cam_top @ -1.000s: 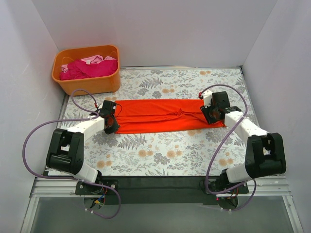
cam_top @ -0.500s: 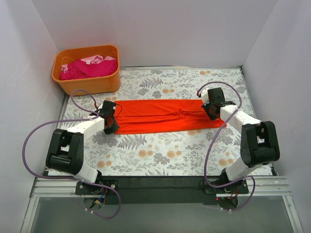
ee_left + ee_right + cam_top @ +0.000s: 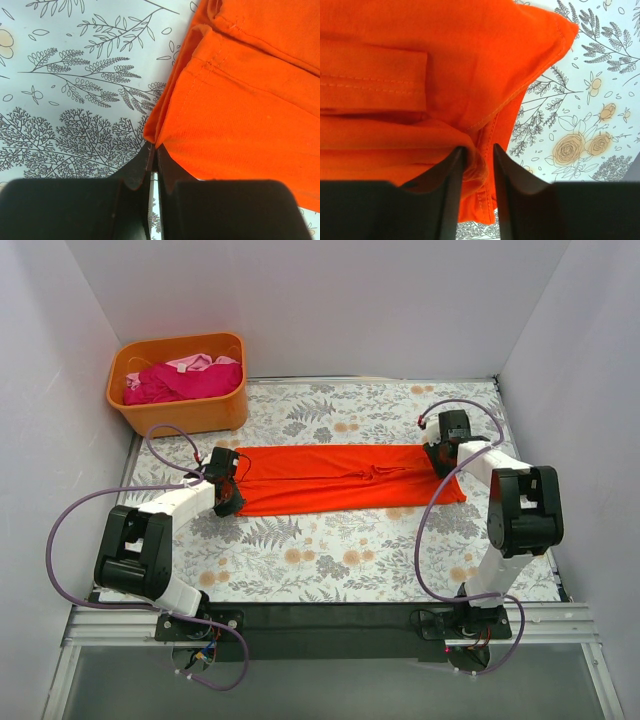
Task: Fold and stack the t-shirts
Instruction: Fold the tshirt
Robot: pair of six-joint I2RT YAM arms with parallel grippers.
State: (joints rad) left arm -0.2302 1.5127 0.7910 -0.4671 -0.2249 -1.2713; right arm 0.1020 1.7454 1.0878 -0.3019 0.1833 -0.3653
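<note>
Three t-shirts counted. Found the orange-red t-shirt (image 3: 340,480) lying flat on the floral table (image 3: 330,550), folded lengthwise into a long narrow strip running left to right between the two arms. Found the magenta t-shirt (image 3: 190,382) and a pale pink t-shirt (image 3: 192,362) heaped in the orange plastic tub (image 3: 185,415) at the far left corner, well apart from the strip.

Traced the left gripper (image 3: 152,150) to the strip's left end. Clenched tight there, with only a small gap at the tips, pinching a corner of the layered fabric right at the hem (stitching plain in the left wrist view, at least two layers stacked). Nothing but printed ferns and branches on the tablecloth just left of the pinch.

Traced the right gripper (image 3: 479,155) to the strip's right end, toward its far corner by the look of the top view. Noted its jaws parted a little, straddling a bunched fold of hem, loose rather than squeezed flat. Saw beyond them a folded-in sleeve with a double-stitched edge lying across the body of the shirt. Saw the shirt's outer edge curving off onto the printed roses at the right.
</note>
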